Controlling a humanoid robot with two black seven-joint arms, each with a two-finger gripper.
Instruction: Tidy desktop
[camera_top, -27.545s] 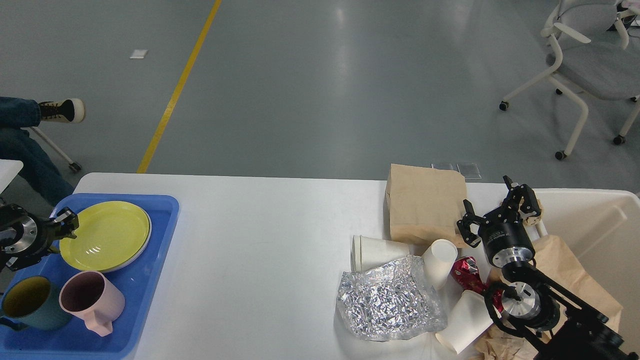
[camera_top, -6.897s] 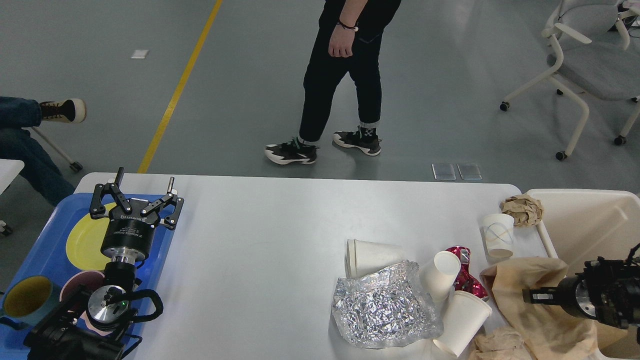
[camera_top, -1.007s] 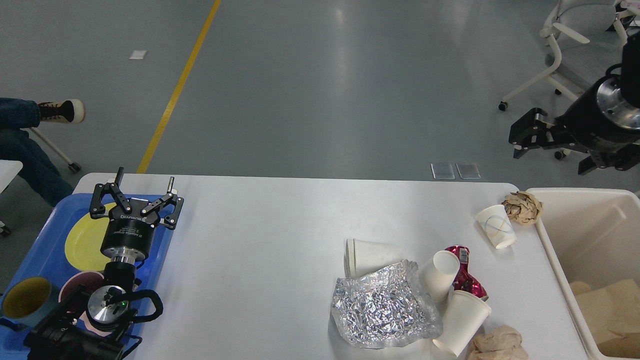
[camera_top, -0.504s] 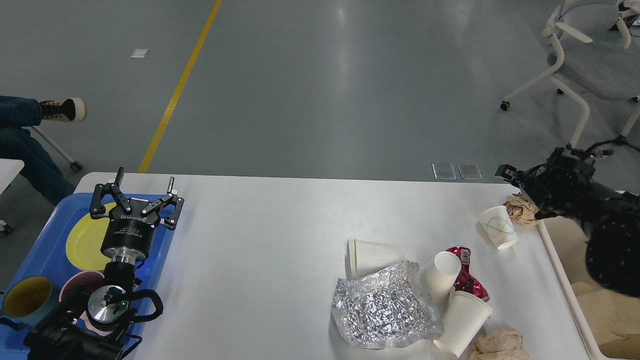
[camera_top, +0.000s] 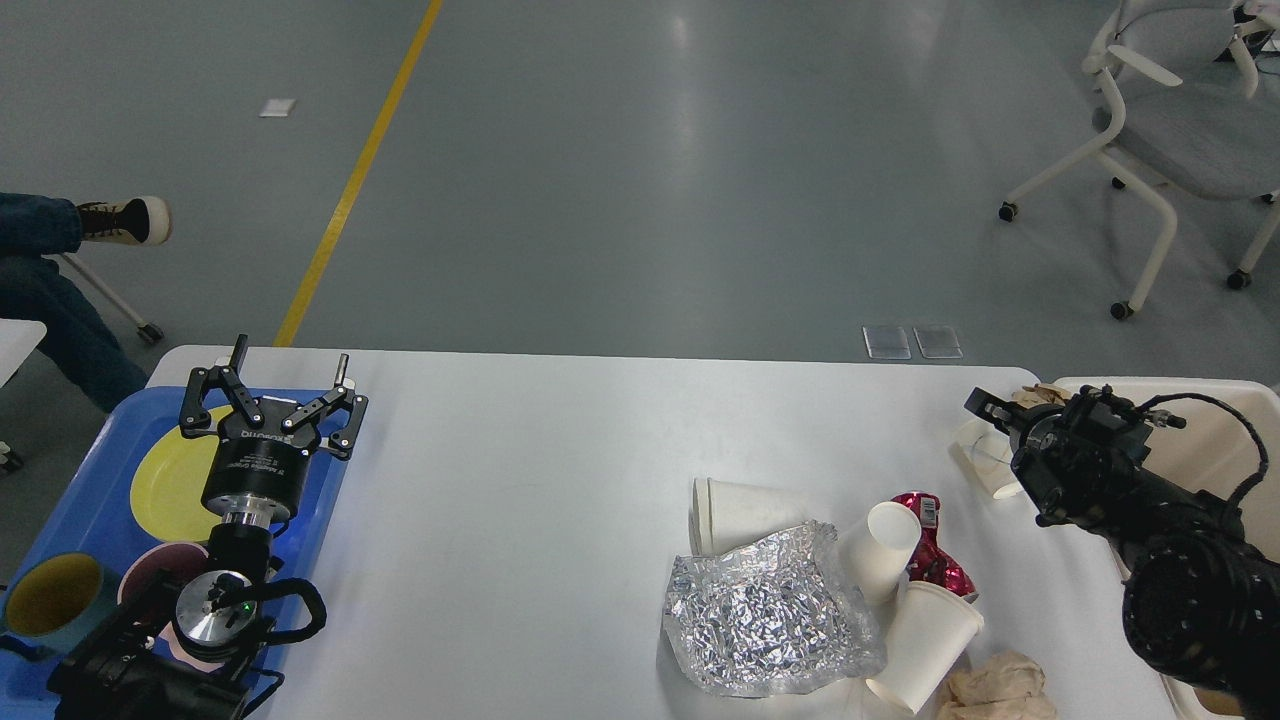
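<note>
The desktop (camera_top: 550, 470) is a wide white tabletop. At its right half lie a crumpled foil sheet (camera_top: 765, 620), a stack of white paper cups (camera_top: 745, 510) on its side, two more cups (camera_top: 885, 545) (camera_top: 925, 640), a red wrapper (camera_top: 940, 565) and crumpled brown paper (camera_top: 1000, 688). A small paper cup (camera_top: 978, 455) lies near the right end, with a brown paper ball (camera_top: 1040, 393) behind it. My right gripper (camera_top: 992, 412) hangs low just over that cup, dark and end-on. My left gripper (camera_top: 272, 392) stands open and empty above the blue tray (camera_top: 325, 500).
The tray holds a yellow plate (camera_top: 160, 490), a pink mug (camera_top: 150, 562) and a teal mug (camera_top: 45, 600). A cream bin (camera_top: 1225, 425) stands off the table's right end. On the floor behind are a wheeled chair (camera_top: 1170, 140) and a seated person's leg (camera_top: 60, 260).
My right arm has swung down from high at the right to the small cup at the table's right end. The left arm has moved higher.
</note>
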